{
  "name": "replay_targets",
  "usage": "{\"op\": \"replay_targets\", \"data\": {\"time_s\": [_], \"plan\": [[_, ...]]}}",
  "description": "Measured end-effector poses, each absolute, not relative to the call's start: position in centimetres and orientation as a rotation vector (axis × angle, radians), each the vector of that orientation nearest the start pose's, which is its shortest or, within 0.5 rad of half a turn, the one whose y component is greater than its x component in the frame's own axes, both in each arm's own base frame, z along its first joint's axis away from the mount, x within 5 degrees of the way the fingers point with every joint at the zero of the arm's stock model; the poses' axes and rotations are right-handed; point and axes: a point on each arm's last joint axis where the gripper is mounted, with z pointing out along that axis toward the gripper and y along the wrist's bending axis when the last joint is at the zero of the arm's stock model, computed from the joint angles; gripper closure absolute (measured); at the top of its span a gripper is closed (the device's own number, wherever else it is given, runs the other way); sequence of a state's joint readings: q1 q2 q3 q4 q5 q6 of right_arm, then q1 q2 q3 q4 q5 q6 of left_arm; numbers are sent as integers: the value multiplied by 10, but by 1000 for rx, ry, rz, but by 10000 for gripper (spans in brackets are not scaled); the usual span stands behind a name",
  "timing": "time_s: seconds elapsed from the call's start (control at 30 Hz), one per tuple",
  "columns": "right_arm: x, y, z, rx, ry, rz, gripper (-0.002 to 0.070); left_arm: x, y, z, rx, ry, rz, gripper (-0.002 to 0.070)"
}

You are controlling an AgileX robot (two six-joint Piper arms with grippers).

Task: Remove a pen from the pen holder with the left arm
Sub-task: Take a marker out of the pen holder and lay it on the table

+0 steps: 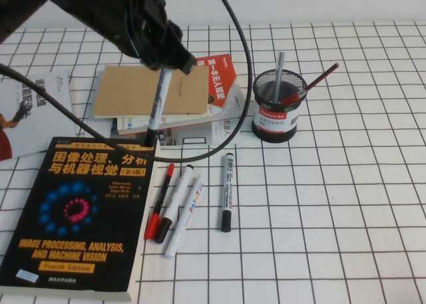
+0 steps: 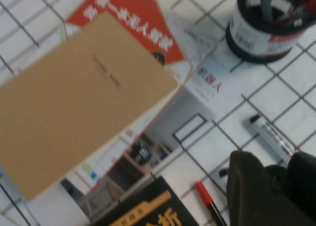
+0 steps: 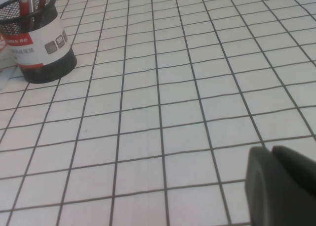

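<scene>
Pen (image 1: 158,108) hangs near-upright in the left hand (image 1: 171,66), pinched narrow, its tip at the top edge of the black book (image 1: 73,217). Further right, the mesh pen holder (image 1: 278,114) has a grey pen (image 1: 279,68) and a red pen (image 1: 318,79) inside. Right hand (image 3: 279,186) is low over the counter (image 3: 173,112), fingers together.

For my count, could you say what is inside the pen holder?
A grey pen and a red pen stick out; the holder's label hides the rest. Left gripper holds a marker above books; right gripper hovers over table.
</scene>
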State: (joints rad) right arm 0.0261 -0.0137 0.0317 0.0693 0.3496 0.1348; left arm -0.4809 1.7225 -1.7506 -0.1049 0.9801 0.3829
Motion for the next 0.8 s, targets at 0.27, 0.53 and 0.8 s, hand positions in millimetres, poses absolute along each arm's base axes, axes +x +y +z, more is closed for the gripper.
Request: {"op": "replay_targets", "data": {"time_s": [0.27, 0.53, 0.8], "plan": [[53, 4, 172, 144, 1848, 179, 693, 346, -184, 331, 999, 2562, -250, 554], [53, 4, 172, 144, 1848, 179, 692, 377, -185, 272, 927, 2724, -585, 555], [53, 4, 172, 144, 1848, 179, 692, 387, -191, 241, 895, 2788, -691, 555]]}}
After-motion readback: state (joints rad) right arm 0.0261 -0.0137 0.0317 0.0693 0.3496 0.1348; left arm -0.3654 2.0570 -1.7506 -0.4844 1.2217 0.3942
